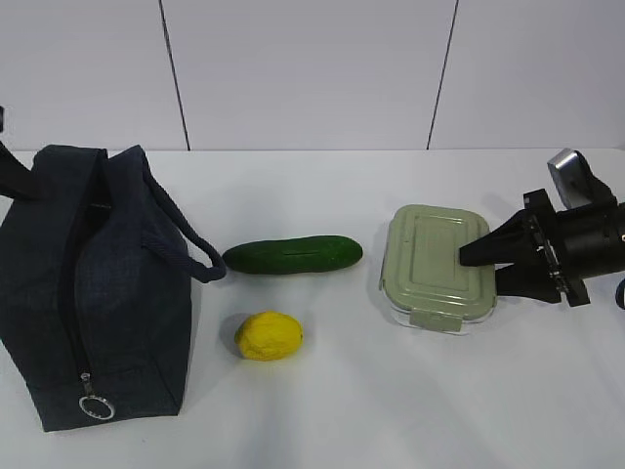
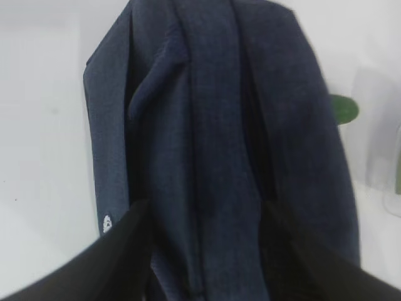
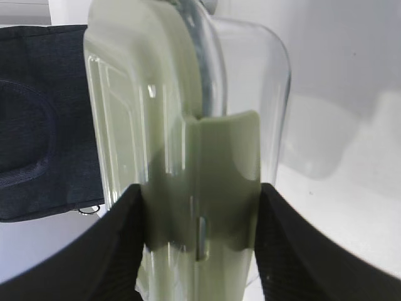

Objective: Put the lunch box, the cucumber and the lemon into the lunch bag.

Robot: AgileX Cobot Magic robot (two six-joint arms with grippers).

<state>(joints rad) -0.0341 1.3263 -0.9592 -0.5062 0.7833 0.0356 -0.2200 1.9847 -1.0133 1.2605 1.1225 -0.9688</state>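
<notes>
The navy lunch bag (image 1: 98,283) stands at the table's left, its zipper ring (image 1: 96,407) hanging low at the front. To its right lie the dark green cucumber (image 1: 293,255) and, nearer, the yellow lemon (image 1: 269,335). The lunch box (image 1: 430,264) with its pale green lid is right of them. My right gripper (image 1: 479,266) reaches in from the right and is shut on the box's right end. In the right wrist view its fingers press the lunch box (image 3: 175,125) from both sides at the clip. My left gripper (image 2: 207,251) hangs open over the lunch bag (image 2: 219,125), a strap between its fingers.
A white wall with dark seams runs behind the white table. One bag handle (image 1: 190,254) droops toward the cucumber. The cucumber's tip (image 2: 344,110) peeks out beyond the bag in the left wrist view. The left arm is mostly out of the exterior view.
</notes>
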